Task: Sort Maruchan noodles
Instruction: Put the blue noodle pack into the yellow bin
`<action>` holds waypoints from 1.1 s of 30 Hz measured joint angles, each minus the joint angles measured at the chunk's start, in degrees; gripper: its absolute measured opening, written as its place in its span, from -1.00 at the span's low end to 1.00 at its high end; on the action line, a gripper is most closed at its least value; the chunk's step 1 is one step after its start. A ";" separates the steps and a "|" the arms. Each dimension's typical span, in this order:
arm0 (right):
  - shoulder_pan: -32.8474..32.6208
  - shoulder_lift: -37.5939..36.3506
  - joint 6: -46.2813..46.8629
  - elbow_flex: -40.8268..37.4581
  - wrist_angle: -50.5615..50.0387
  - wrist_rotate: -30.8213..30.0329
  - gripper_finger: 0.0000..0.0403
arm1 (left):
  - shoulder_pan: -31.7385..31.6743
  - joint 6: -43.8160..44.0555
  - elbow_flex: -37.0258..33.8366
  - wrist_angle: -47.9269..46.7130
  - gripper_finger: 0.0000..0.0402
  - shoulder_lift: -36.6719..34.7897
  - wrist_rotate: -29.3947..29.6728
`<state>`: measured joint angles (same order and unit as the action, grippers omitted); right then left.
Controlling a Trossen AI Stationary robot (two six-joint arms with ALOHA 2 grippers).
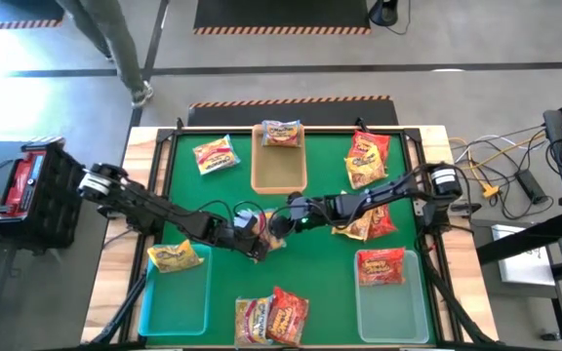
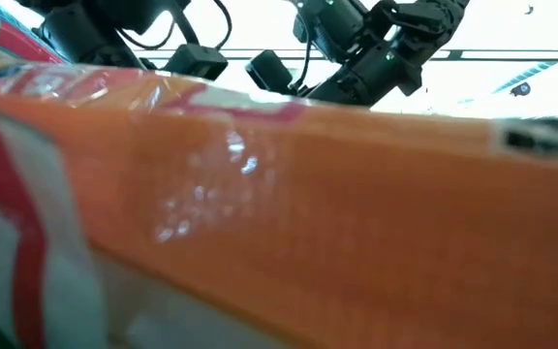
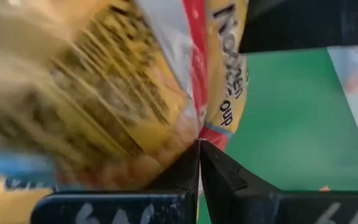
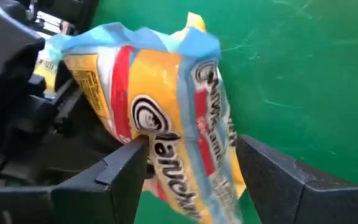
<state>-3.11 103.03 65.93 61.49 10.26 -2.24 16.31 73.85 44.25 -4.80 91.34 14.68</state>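
Filling the low view, an orange noodle packet (image 2: 289,204) is lying right against the camera. Mid-table, the left gripper (image 3: 199,163) is pinching a yellow packet (image 4: 166,112) tight, while the right gripper (image 4: 191,168) is standing part open around it.

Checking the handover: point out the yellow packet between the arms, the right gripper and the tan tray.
yellow packet (image 4: 166,118), right wrist view, printed front.
right gripper (image 4: 191,168), right wrist view, between fingertips.
tan tray (image 1: 279,172), high view, bare floor.
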 joint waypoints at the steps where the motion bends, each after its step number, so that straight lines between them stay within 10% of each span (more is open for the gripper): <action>1: 0.00 0.41 -0.30 0.00 0.84 0.43 0.16 | -0.01 0.49 0.01 0.25 -1.00 0.28 0.01; 24: 0.07 4.04 -29.67 0.00 9.62 7.02 0.15 | 0.03 1.54 -0.11 -0.35 -1.00 0.28 0.59; 33: 0.07 4.04 -31.04 -0.02 9.44 7.84 -0.15 | 0.02 1.67 -0.13 -0.35 -1.00 0.28 0.59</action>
<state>-3.05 107.07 34.89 61.47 19.70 5.59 16.34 75.53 44.12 -5.15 91.61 15.27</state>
